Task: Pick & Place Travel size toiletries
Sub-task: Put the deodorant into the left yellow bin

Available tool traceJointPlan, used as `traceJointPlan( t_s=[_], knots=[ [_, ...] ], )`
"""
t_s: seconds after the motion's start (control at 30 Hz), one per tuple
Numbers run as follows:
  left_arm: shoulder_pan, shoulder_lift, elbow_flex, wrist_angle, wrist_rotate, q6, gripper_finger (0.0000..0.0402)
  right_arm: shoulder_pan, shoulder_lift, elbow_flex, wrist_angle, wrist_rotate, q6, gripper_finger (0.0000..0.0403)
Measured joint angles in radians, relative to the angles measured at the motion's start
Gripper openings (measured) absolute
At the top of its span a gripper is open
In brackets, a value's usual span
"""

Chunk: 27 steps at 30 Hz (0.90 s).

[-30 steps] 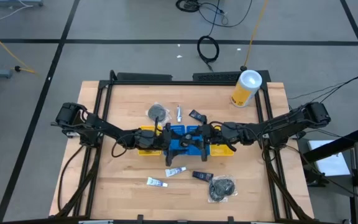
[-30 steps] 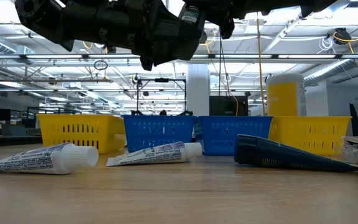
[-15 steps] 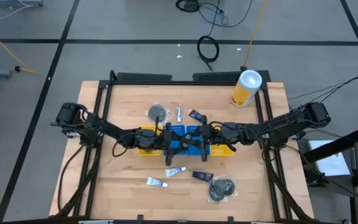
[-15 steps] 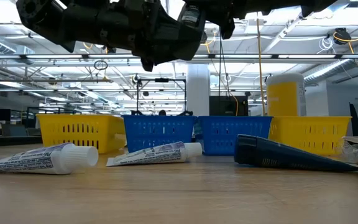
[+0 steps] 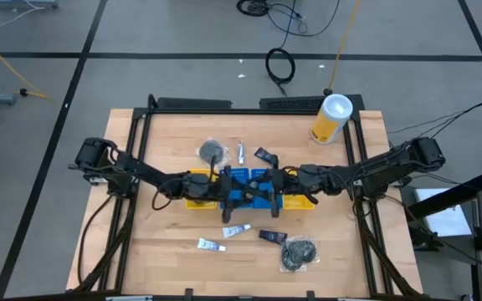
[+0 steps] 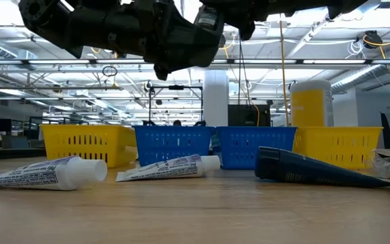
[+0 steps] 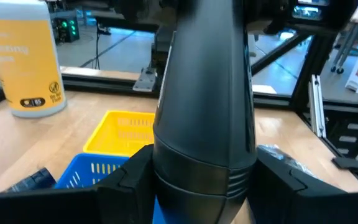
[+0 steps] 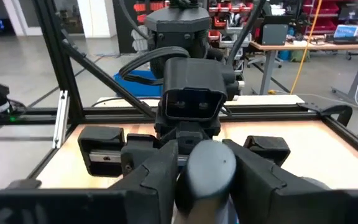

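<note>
Basically: both arms meet nose to nose above the middle of the bin row, apparently passing one item between them.
Left gripper: over the blue bins, pointing at the other arm; left wrist view shows its fingers clamped round a dark tube-like item.
Right gripper: facing it just beside; right wrist view shows the item's end with its fingers either side, but whose grip is the firm one I cannot tell, so its jaws are unclear.
Why held so: looks like a handover above the bins, so a slip would land inside rather than on the table.
Bins: yellow bins at the row's ends, blue pair between.
Loose toiletries: two white tubes, a navy packet and a grey-black bundle lie on the near side of the bins.
Far side: another bundle, a small tube, a navy packet.
Canister: yellow, white lid, at the far right corner, not a target.
Progress: judged early, most items not yet binned.
</note>
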<state>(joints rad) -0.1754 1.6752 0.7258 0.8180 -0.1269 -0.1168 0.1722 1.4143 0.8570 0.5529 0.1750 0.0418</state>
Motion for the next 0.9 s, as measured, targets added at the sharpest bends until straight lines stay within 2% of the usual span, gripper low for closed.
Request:
traceJointPlan(
  t_s=[0.2, 0.47, 0.67, 0.73, 0.9],
  knots=[
    [-0.017, -0.029, -0.001, -0.117, -0.041, -0.025, 0.0180, -0.001, 0.000, 0.000, -0.009, 0.007, -0.035, 0.0146],
    [-0.081, -0.197, -0.001, -0.460, -0.282, -0.108, 0.0180, -0.001, -0.055, 0.000, -0.089, 0.008, -0.059, 0.0143],
    [-0.158, -0.304, -0.001, -0.763, -0.518, -0.320, 0.0180, 0.000, -0.125, 0.000, -0.181, 0.008, -0.058, 0.0141],
    [-0.182, -0.332, -0.001, -0.879, -0.554, -0.425, 0.0180, 0.000, -0.134, 0.000, -0.198, 0.008, -0.057, 0.0141],
    [-0.236, -0.342, -0.001, -1.052, -0.603, -0.661, 0.0180, 0.000, -0.142, 0.000, -0.225, 0.008, -0.055, 0.0141]
  ],
)
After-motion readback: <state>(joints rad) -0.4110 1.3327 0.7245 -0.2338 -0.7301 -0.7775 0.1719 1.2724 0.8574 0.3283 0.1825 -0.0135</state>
